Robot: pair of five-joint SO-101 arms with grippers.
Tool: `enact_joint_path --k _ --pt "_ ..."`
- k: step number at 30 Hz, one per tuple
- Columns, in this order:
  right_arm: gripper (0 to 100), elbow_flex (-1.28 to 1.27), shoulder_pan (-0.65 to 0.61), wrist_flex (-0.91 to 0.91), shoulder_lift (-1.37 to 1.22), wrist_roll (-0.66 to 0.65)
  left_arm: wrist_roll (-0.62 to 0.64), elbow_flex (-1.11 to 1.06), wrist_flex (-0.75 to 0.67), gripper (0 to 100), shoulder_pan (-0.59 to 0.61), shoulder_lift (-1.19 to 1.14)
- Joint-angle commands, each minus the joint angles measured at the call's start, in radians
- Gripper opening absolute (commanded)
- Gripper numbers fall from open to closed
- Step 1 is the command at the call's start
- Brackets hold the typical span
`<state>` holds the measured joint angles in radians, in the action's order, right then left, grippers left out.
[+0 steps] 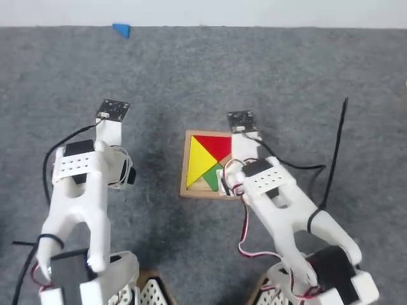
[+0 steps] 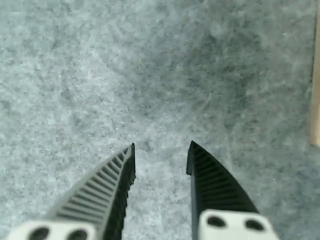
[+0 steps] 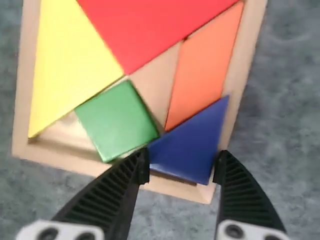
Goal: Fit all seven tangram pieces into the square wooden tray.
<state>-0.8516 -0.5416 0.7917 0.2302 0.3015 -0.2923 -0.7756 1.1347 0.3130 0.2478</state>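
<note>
Left end effector (image 2: pixel 162 145) hovers over grey carpet (image 2: pixel 100 75).

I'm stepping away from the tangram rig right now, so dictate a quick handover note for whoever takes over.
Left gripper: open, empty, over bare mat beside the tray.
Right gripper: fingers part open at the blue triangle, which overlaps the tray's rim, not seated.
Done: yellow triangle, red triangle, orange piece and green square lie in the tray.
To do: seat the blue triangle; two bare gaps show, so two more pieces are needed.
</note>
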Motion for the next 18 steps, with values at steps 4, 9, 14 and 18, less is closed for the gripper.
enact_joint_path --k 4,9,14,18 --pt "21.2 0.041 -0.044 0.012 0.007 -0.009 0.006 0.007 -0.015 17 -0.003 0.009" --pt "21.2 0.018 -0.077 0.056 0.087 -0.008 0.006 0.007 -0.015 17 -0.003 0.009" --pt "21.2 -0.025 -0.102 0.053 0.163 -0.008 0.006 0.007 -0.014 17 -0.003 0.009" --pt "21.2 -0.026 -0.099 0.053 0.139 -0.009 0.006 0.007 -0.014 17 -0.005 0.009"
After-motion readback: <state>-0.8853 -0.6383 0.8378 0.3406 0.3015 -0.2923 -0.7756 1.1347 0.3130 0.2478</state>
